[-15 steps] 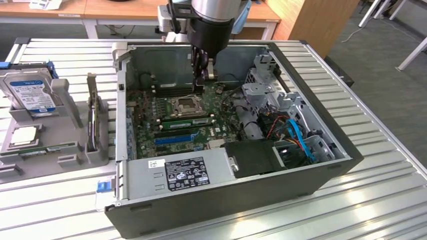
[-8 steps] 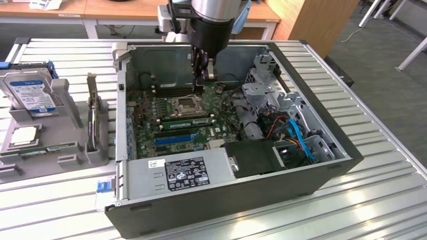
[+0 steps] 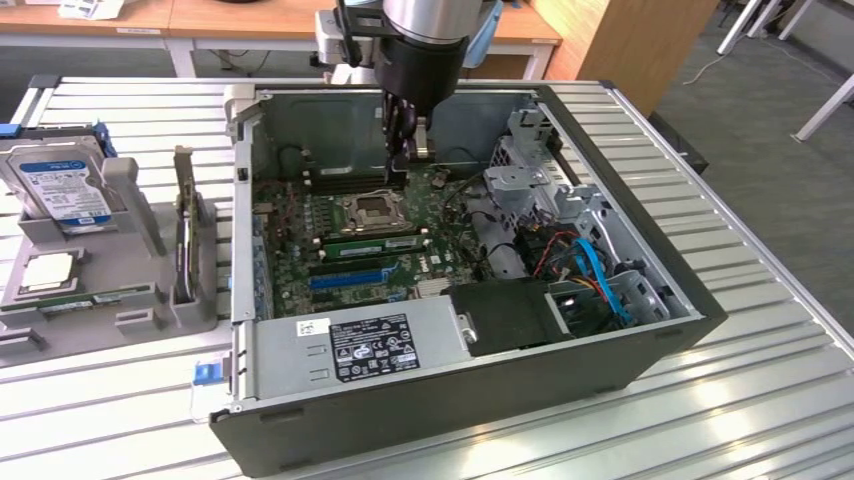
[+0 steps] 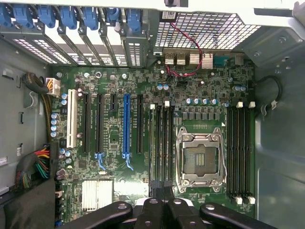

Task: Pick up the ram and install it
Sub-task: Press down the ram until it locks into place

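A long green ram (image 3: 374, 243) sits along a slot just beside the empty CPU socket (image 3: 370, 210) on the motherboard inside the open case. My gripper (image 3: 398, 176) hangs over the board a little above the socket area, fingers shut with nothing visible between them. In the wrist view the shut gripper (image 4: 164, 193) lines up with the end of the dark slots (image 4: 161, 143) next to the CPU socket (image 4: 200, 160). I cannot tell from this view whether a stick stands in them. A second bank of slots (image 4: 240, 152) lies on the socket's other side.
The case wall (image 3: 243, 200) and the drive cage with cables (image 3: 534, 200) hem in the board. The power supply (image 3: 374, 340) fills the near end. At the exterior view's left a grey holder (image 3: 134, 310) carries a hard drive (image 3: 60, 185), a chip and an upright card (image 3: 183, 225).
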Robot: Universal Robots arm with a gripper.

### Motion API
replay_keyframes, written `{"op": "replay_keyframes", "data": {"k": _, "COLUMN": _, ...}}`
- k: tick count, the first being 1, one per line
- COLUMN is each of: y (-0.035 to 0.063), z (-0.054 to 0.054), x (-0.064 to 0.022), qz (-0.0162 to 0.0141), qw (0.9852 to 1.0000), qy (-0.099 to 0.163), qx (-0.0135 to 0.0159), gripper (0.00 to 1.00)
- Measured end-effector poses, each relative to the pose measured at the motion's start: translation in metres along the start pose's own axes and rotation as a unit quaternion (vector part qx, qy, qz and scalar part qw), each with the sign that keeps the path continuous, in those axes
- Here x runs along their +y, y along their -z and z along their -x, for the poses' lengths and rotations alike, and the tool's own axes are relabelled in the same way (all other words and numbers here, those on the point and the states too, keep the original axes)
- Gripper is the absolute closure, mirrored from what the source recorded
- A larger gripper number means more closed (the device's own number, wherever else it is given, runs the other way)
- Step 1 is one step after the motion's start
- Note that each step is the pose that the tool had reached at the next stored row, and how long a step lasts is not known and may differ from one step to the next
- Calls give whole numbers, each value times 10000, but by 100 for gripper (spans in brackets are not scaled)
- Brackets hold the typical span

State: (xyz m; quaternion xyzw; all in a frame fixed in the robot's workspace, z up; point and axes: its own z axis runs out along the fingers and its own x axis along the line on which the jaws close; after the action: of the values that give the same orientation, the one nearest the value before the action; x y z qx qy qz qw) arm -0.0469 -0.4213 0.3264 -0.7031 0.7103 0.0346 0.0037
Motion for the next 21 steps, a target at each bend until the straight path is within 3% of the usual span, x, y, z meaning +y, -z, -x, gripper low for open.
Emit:
{"op": "replay_keyframes", "data": {"k": 14, "y": 0, "z": 0, "x": 0, "qz": 0, "qw": 10000, "qy": -2, "qx": 0, "gripper": 90}}
{"op": "replay_keyframes", "data": {"k": 21, "y": 0, "z": 0, "x": 0, "qz": -7, "qw": 9999, "qy": -123, "qx": -5, "gripper": 90}}
